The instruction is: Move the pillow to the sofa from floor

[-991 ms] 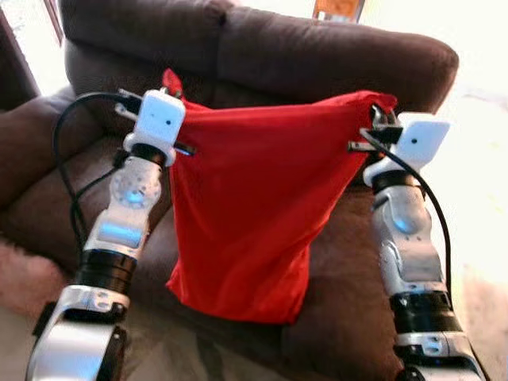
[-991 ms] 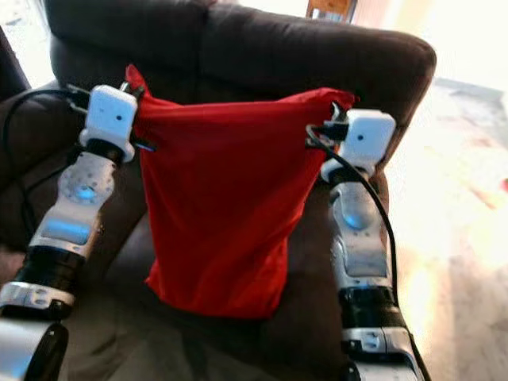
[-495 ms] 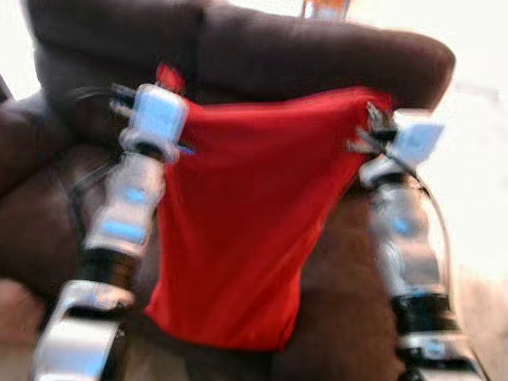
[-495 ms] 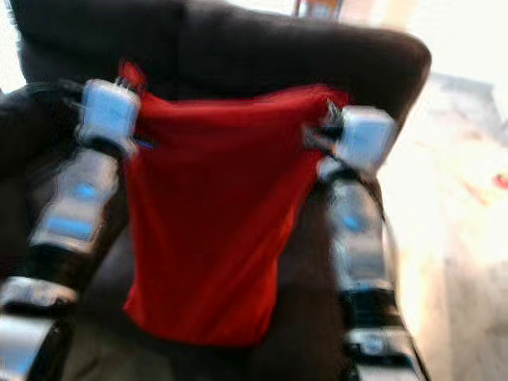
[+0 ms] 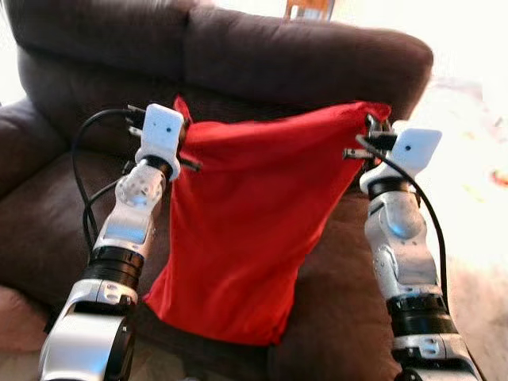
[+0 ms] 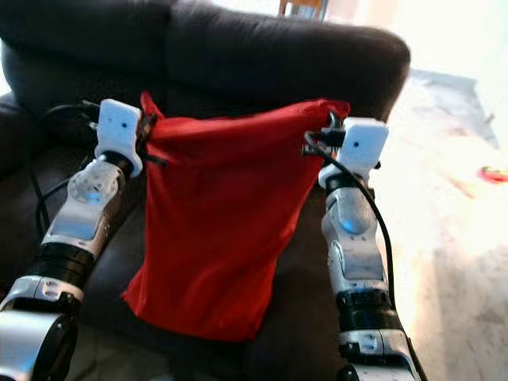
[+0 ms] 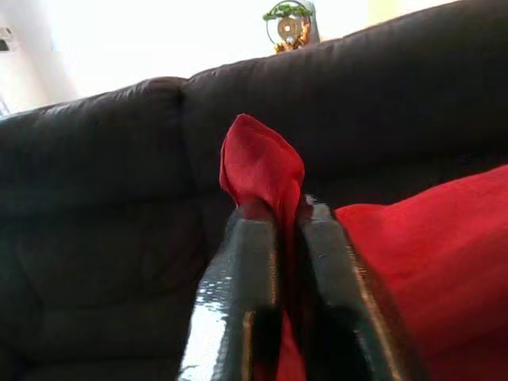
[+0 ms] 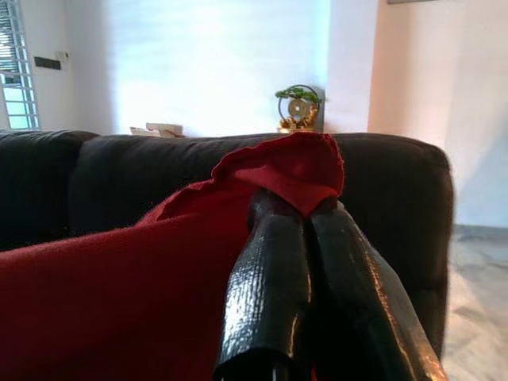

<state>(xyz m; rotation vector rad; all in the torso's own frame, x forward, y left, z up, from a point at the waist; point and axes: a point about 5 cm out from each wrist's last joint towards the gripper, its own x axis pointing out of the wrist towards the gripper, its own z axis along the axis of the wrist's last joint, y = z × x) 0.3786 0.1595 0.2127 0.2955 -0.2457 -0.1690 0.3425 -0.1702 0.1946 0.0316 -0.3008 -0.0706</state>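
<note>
A limp red pillow (image 5: 246, 230) hangs stretched between my two arms, above the seat of the dark brown sofa (image 5: 302, 63). My left gripper (image 5: 181, 119) is shut on its upper left corner, which sticks up between the black fingers (image 7: 250, 262) in the left wrist view. My right gripper (image 5: 373, 121) is shut on the upper right corner; that corner (image 8: 298, 171) folds over the fingers (image 8: 270, 270) in the right wrist view. The pillow's lower edge hangs down near the front of the seat cushion (image 5: 48, 230).
The sofa's backrest (image 6: 238, 48) rises behind the pillow, with an armrest (image 5: 20, 147) at the left. Pale tiled floor (image 6: 460, 230) lies to the right of the sofa, with a small red and green object (image 6: 492, 172) on it. A small ornament (image 8: 298, 107) stands behind the sofa.
The camera has shifted and the picture has sharpened after a blurred moment. Both grippers keep their hold on the pillow's corners, and the pillow hangs a little lower against the sofa.
</note>
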